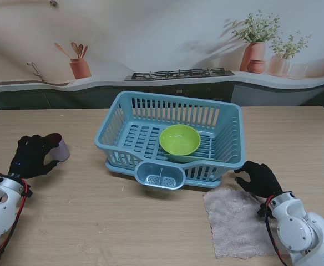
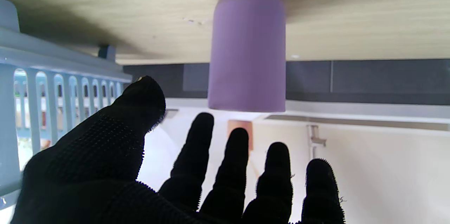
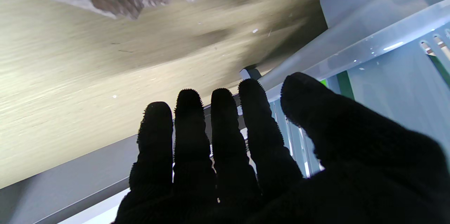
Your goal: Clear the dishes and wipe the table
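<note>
The right hand [image 1: 259, 178] rests spread beside the cloth [image 1: 237, 221]; the left hand [image 1: 31, 157], spread, nears the cup [image 1: 60, 148].

seemingly a kitchen: printed hob [image 1: 178, 73] backdrop, dish rack [image 1: 171, 138].

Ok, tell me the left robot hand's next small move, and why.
Probably close the left robot hand around the purple cup. The fingers are spread and holding nothing beside the upright cup, while the green bowl already sits in the blue rack.
</note>
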{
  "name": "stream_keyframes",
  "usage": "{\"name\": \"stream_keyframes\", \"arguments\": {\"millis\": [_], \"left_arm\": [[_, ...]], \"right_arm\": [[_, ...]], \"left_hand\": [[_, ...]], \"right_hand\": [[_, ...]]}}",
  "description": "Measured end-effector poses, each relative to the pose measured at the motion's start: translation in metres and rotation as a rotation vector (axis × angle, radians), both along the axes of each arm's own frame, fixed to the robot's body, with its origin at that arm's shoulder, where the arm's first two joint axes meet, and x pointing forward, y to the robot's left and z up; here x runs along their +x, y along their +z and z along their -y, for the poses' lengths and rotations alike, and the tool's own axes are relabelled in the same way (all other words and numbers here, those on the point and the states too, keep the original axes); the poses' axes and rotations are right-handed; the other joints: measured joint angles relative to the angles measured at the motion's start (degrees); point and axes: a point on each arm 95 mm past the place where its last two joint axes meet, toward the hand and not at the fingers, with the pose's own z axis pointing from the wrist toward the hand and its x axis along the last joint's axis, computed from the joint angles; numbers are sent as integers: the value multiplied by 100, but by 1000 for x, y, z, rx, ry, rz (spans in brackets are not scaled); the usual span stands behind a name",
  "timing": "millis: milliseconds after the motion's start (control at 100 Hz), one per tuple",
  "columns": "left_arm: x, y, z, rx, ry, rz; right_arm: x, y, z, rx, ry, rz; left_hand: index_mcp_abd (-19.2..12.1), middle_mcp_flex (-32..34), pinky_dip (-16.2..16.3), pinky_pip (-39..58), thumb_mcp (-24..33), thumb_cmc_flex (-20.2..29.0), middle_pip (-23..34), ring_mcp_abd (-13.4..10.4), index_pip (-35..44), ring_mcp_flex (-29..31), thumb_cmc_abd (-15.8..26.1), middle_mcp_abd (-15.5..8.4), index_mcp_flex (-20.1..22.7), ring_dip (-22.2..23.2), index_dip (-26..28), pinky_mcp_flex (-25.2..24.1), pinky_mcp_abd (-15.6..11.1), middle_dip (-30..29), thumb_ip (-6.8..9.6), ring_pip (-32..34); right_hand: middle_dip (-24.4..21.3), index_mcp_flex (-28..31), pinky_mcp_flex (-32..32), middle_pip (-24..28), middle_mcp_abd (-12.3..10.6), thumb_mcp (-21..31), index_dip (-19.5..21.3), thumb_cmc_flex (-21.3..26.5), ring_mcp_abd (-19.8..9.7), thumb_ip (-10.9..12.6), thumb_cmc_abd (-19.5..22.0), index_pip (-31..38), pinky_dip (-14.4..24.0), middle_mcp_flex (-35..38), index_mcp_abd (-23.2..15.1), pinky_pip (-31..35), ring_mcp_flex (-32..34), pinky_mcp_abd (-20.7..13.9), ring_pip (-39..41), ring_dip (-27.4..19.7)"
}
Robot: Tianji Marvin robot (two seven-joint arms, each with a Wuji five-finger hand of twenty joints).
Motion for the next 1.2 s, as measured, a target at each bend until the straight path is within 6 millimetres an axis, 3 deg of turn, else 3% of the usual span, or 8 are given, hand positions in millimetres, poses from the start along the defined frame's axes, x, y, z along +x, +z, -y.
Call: {"name": "stream_keyframes", "arguments": {"millis": [250, 780, 1100, 1120, 1200], "left_arm": [[3, 2, -1, 6, 0, 16], [13, -13, -3, 17, 77, 1], [12, -20, -3, 13, 99, -14], [12, -20, -3, 12, 99, -15], [12, -21, -2, 8, 100, -19]], "right_arm": [[-1, -1, 0, 0, -3, -5], [-1, -1, -1, -1, -4, -8], [-1, -1, -1, -1, -5, -9], [-1, -1, -1, -1, -5, -9], [-1, -1, -1, -1, -5, -9]], "left_hand": [[-32, -360, 1, 0, 0, 0, -12, -5, -190, -131, 0, -4, -356, 0, -285, 0, -4, -1, 0, 7], [-31, -417, 1, 0, -24, 120, -5, -70, -179, -152, 92, -9, -346, 0, -390, 0, -76, -2, 0, 53], [18, -182, 2, 0, -1117, 937, 181, -65, 98, -152, 751, -9, -188, 0, -316, 25, -130, -2, 10, 249], [18, -160, 2, 7, -1203, 950, 181, -64, 132, -152, 802, -9, -168, 0, -301, 29, -130, -2, 115, 271], [39, -44, 57, 364, -1353, 1172, 196, 39, 230, -135, 877, -9, 18, 0, -214, 57, -130, -2, 128, 379]], "right_hand": [[0, 0, 0, 0, 0, 0, 12, 0, 0, 0, 0, -1, 0, 0, 0, 0, 0, 0, 0, 0], [0, 0, -1, -1, 0, 1, 34, 0, 0, 0, 0, -2, 2, 0, 0, 0, 0, 0, 0, -1], [0, 0, -2, -1, 0, 2, 34, 0, 0, 0, 0, -2, 2, 0, 0, 0, 0, 0, 0, -1], [0, 0, -2, -1, 0, 2, 35, 0, 0, 0, 0, -2, 2, 0, 0, 0, 0, 0, 0, -1], [0, 0, -2, -1, 0, 2, 35, 0, 0, 0, 0, -2, 2, 0, 0, 0, 0, 0, 0, -1]]}}
